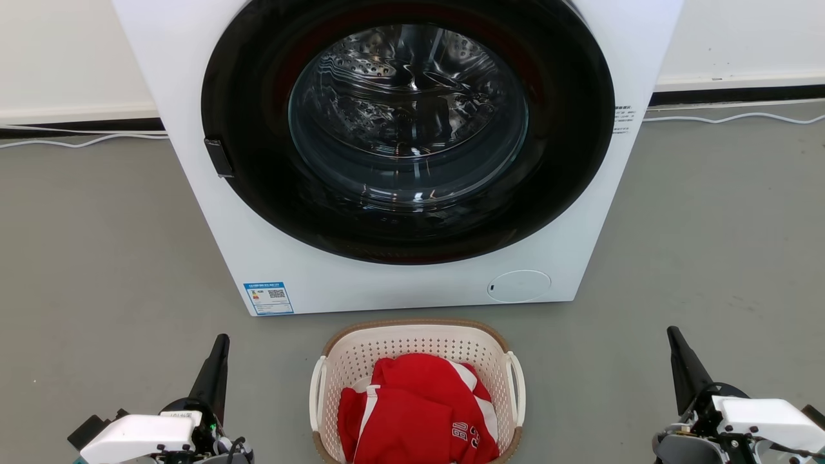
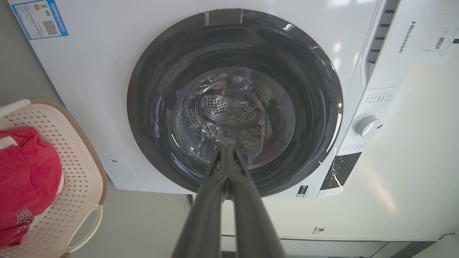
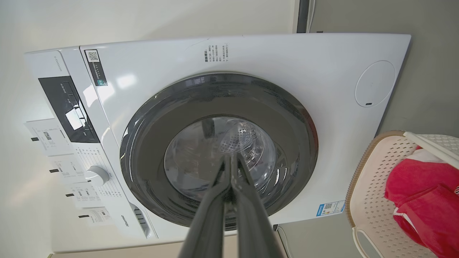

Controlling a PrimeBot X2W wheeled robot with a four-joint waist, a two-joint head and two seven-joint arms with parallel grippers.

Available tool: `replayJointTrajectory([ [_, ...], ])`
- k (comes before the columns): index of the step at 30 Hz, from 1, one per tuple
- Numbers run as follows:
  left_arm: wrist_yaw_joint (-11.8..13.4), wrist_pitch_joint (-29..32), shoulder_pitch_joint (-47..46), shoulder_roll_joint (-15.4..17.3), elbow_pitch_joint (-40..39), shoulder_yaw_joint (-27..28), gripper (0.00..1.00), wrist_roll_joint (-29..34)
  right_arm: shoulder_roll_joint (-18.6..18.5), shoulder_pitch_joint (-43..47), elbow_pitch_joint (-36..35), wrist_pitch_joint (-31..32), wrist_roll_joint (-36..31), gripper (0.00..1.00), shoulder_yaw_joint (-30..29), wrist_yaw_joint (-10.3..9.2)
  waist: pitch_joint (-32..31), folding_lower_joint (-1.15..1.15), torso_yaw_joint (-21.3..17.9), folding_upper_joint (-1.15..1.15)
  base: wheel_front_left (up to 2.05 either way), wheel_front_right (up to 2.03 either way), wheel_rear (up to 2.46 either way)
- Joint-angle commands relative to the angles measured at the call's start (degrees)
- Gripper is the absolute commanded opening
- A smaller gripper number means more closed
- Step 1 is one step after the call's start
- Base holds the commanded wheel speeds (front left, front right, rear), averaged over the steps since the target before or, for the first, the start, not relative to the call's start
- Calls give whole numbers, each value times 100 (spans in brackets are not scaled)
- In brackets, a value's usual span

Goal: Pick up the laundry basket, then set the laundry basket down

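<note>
Laundry basket (image 1: pixel 416 323) sits on the grey floor (image 1: pixel 97 258), just before the front-loading washing machine (image 1: pixel 361 283), red jersey (image 1: pixel 419 412) inside. My left gripper (image 1: pixel 221 341) and right gripper (image 1: pixel 672 335) flank it, apart from its handles, both clenched on nothing, fingers pointing at the machine

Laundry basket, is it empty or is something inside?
Not empty. The laundry basket holds bunched red clothing with white trim, covering most of its bottom.
</note>
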Motion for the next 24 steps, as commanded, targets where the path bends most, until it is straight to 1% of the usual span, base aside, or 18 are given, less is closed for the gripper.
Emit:
replayJointTrajectory([
  [1, -59, 38, -319, 62, -180, 150, 0, -31, -62, -331, -152, 40, 31, 0, 96, 42, 0, 0, 0, 0, 0, 0, 0],
  [24, -59, 37, -319, 62, -180, 149, 0, -32, -38, -334, -150, 67, 3, 0, 62, 42, 0, 0, 0, 0, 0, 0, 0],
])
